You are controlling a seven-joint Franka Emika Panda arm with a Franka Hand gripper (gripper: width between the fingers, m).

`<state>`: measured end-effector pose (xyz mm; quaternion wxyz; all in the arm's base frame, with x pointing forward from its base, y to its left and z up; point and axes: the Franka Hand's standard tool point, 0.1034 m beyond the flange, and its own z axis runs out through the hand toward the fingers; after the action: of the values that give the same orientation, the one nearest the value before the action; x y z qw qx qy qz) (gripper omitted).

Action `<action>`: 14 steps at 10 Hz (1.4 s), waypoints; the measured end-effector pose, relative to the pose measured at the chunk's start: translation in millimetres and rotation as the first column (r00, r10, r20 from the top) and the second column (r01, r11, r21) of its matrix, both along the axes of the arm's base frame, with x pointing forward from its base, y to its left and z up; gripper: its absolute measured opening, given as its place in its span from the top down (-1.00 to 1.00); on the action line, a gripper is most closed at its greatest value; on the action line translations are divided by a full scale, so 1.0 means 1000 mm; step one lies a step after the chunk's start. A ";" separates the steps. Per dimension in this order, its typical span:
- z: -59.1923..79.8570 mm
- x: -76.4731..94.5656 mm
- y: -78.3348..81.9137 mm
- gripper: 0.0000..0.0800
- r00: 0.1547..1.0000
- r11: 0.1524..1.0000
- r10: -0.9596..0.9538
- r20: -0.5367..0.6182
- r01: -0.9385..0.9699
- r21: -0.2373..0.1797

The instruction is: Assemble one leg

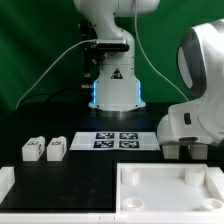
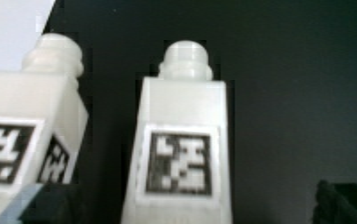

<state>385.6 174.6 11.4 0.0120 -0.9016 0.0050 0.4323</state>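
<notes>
Hovering above the centred leg (image 2: 180, 125), a second leg (image 2: 33, 120) just beside it, the gripper (image 1: 184, 150) holds its jaws open and empty, evidently aligning to grasp.

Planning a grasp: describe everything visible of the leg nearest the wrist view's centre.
The leg is a white, plastic-looking rectangular block with a rounded peg at one end and a black-and-white square tag on its facing side. It sits on a dark surface, parallel to a second leg, a dark gap between them. Nothing else touches it.
</notes>
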 end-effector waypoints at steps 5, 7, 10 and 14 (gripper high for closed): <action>-0.002 -0.002 0.001 -0.06 1.000 1.000 -0.001 -0.014 0.001 -0.006; -0.002 -0.002 0.001 0.28 1.000 1.000 -0.001 -0.014 0.001 -0.006; -0.002 -0.002 0.001 0.28 1.000 1.000 -0.001 -0.014 0.001 -0.006; -0.002 -0.001 0.001 0.28 1.000 1.000 -0.001 -0.014 0.001 -0.006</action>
<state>384.2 175.6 9.2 0.0097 -0.8987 0.0068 0.4384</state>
